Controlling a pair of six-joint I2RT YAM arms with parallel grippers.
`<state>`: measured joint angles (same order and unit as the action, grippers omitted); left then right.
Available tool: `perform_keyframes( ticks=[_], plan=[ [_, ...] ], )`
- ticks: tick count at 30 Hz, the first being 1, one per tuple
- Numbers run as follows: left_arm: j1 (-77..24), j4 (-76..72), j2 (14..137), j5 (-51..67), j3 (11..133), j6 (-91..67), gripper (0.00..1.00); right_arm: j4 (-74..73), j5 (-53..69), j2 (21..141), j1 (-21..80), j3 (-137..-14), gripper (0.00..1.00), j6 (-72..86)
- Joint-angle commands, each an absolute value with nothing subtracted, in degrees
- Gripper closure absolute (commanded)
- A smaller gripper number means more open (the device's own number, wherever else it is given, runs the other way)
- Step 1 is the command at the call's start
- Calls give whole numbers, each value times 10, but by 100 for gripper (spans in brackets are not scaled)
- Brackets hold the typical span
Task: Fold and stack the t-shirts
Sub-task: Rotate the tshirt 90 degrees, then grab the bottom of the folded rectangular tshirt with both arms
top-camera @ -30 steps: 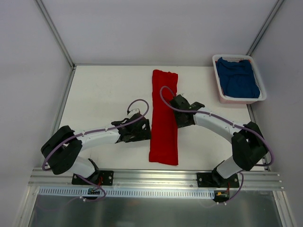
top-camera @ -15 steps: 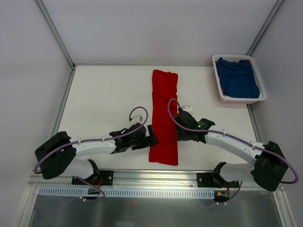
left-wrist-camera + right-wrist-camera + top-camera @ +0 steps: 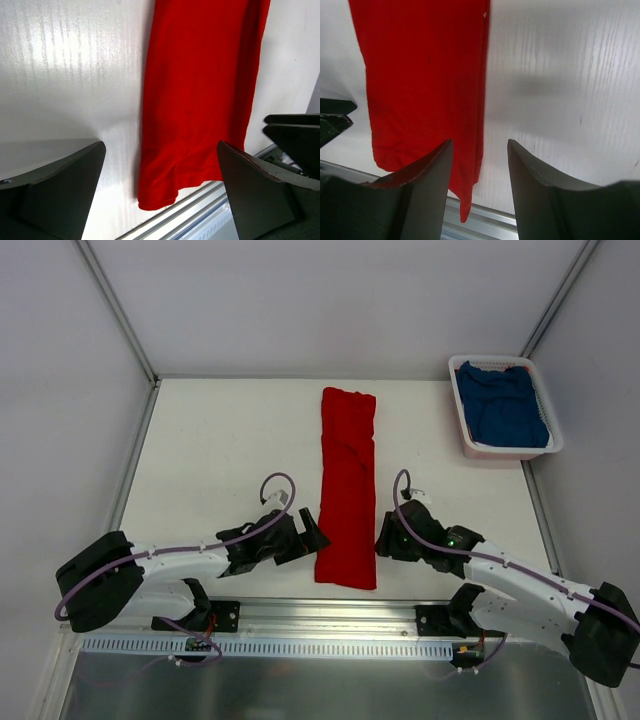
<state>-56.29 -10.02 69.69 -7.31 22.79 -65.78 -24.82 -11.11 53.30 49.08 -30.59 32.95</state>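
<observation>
Both arms have drawn back toward the near edge of the table [image 3: 220,440] since a second ago; then they stood at the middle of the red t-shirt [image 3: 346,490], the right one over its right border, the left one just off its left border; now they sit low at its near end. The shirt itself has not shifted; it lies as a long narrow strip down the middle of the table, its near hem close to the front rail. The blue t-shirt [image 3: 505,405] is unchanged too, bunched in the white basket [image 3: 468,445] at the far right corner.

The left arm is stretched out low, its elbow far out to the left; the left gripper [image 3: 312,537] points at the shirt's left edge, just beside it. From its wrist view the fingers [image 3: 60,185] are spread wide, with the cloth's near corner in the gap beyond them and nothing between them.

The right arm lies low as well, elbow out at the right; the right gripper [image 3: 385,540] is just beside the shirt's right edge. Its fingers [image 3: 420,190] stand apart, less widely than the left pair; the shirt's right border shows through the gap, flat on the table, not pinched.
</observation>
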Motion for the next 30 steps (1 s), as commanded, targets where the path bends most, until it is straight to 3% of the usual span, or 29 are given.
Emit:
perform_keyframes(
  ticks=[1,11,30],
  plan=[
    [-573,-51,722,-55,186,-677,1,-200,-75,512,498,-277,49,392],
    [-606,-77,740,-52,162,-718,2,-178,-69,478,525,-224,41,438],
    [-643,-86,742,-62,121,-773,3,-82,-64,509,547,-142,47,479]
  ],
)
